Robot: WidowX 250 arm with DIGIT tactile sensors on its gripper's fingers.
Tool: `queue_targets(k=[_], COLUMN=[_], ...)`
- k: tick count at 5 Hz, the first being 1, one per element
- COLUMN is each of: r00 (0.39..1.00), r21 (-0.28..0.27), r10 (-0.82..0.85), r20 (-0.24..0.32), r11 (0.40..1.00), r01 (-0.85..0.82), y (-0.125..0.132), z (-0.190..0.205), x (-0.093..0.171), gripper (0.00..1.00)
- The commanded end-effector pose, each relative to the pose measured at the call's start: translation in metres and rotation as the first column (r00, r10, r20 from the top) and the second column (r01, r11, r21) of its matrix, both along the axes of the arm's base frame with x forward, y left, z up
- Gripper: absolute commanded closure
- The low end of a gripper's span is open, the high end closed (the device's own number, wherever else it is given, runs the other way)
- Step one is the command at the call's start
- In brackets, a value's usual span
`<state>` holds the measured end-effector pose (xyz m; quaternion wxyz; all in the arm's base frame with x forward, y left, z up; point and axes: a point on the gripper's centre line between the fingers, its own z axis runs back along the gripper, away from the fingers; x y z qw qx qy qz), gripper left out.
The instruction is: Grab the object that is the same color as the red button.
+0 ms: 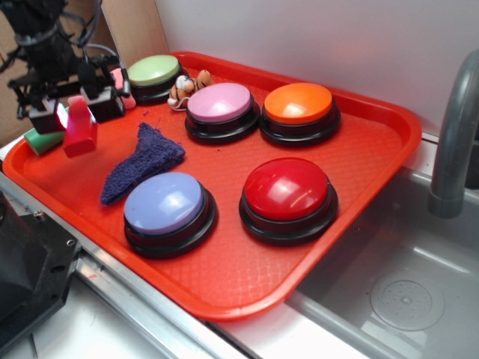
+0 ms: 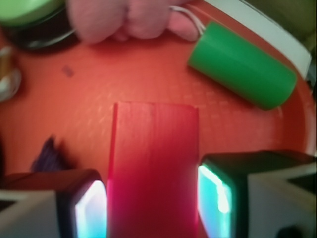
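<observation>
Matte red block [image 2: 153, 168] sits at the far left of the red tray [image 1: 359, 224], between the claw's [image 1: 75, 112] two pads, which press its sides. It looks stiff, light and flat-sided, so a pinch across its two broad faces should hold without slipping. The green cylinder [image 2: 242, 64] lies just beside it.
</observation>
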<state>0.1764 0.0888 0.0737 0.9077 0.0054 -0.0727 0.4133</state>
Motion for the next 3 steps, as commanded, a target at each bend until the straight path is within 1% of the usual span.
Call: queue_targets(k=[1, 2, 3], r00=[0.893, 0.821, 0.806], r21=[0.061, 0.079, 0.059], r10=[-0.441, -0.557, -0.579], r20=[0.088, 0.128, 0.121], r11=[0.898, 0.831, 0.815], r01=[0.437, 0.551, 0.577], y=[-0.039, -0.057, -0.061], z=[0.074, 0.088, 0.088], x=[0.005, -0.001, -0.004], gripper=[1.0, 1.0, 1.0])
